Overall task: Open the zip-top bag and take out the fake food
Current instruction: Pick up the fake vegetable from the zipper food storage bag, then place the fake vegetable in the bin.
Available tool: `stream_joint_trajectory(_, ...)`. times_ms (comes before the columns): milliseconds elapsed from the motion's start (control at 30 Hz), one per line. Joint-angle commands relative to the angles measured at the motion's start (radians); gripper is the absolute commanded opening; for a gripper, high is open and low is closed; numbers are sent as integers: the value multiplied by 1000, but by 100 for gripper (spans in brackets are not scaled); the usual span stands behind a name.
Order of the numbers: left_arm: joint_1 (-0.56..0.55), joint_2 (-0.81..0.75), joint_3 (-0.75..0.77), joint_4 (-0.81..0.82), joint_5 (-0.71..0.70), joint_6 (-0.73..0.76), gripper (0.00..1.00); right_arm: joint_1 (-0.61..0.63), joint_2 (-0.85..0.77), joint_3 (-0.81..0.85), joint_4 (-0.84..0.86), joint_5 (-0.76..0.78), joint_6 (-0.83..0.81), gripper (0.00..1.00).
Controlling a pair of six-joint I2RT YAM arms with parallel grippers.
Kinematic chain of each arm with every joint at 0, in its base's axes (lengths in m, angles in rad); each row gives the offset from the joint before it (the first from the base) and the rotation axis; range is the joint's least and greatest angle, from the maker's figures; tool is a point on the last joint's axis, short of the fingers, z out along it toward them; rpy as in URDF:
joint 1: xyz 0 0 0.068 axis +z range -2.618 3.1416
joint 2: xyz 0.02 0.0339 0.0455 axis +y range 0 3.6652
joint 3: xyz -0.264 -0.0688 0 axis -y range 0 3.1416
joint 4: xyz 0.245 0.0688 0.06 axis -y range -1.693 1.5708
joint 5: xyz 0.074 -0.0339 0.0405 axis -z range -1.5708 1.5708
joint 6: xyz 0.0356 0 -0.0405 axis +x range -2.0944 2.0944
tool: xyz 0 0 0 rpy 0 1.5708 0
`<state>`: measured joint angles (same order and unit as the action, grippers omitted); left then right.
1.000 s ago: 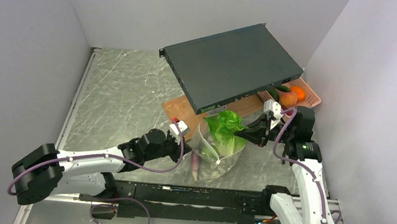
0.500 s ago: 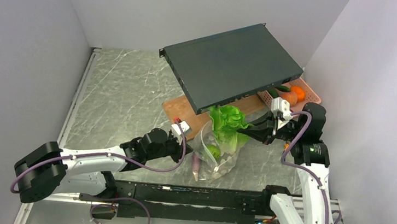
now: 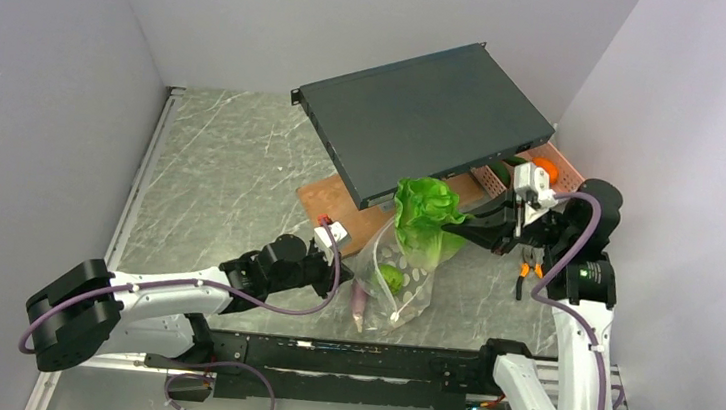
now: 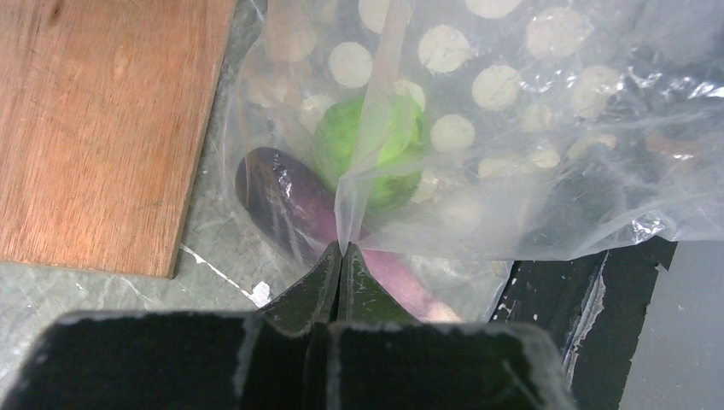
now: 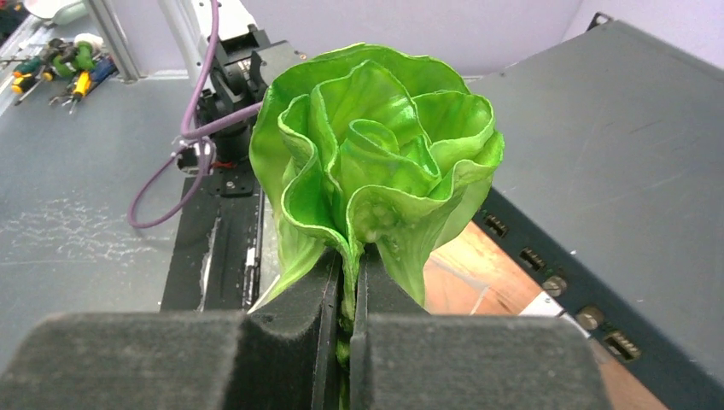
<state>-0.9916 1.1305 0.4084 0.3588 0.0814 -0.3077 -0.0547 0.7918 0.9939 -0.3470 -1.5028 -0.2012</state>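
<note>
The clear zip-top bag [image 3: 394,280] with pale dots lies near the table's front edge. My left gripper [image 3: 333,265] is shut on its edge, seen close in the left wrist view [image 4: 341,248], pinching the bag [image 4: 529,128]. A green round piece [image 4: 371,149] and a purple eggplant [image 4: 286,192] are inside it. My right gripper [image 3: 463,237] is shut on a leaf of the green lettuce [image 3: 425,214] and holds it above the bag's mouth. In the right wrist view the lettuce [image 5: 376,162] fills the middle, clamped in the gripper [image 5: 346,273].
A dark flat metal box [image 3: 422,120] leans over a wooden board [image 3: 334,202]. A pink basket [image 3: 553,168] with orange and green toy food stands at the back right. Orange-handled pliers [image 3: 528,271] lie near the right arm.
My right gripper has lifted the lettuce up, mostly out of the bag. The left gripper has kept its hold on the bag.
</note>
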Motion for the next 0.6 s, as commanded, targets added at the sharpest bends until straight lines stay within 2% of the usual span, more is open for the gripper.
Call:
stream_joint_trajectory(0, -1, -9, 28, 43, 18, 18, 0, -29, 13, 79, 148, -34, 136, 0)
stream_joint_trajectory(233, -1, -15, 38, 25, 21, 40, 0, -129, 26, 114, 327, 35, 427, 0)
stream_joint_trajectory(433, -1, -24, 30, 28, 25, 45, 0, -221, 12, 151, 167, 72, 311, 0)
stream_joint_trajectory(567, -1, -27, 33, 20, 29, 60, 0, -280, -10, 128, 110, 145, 293, 0)
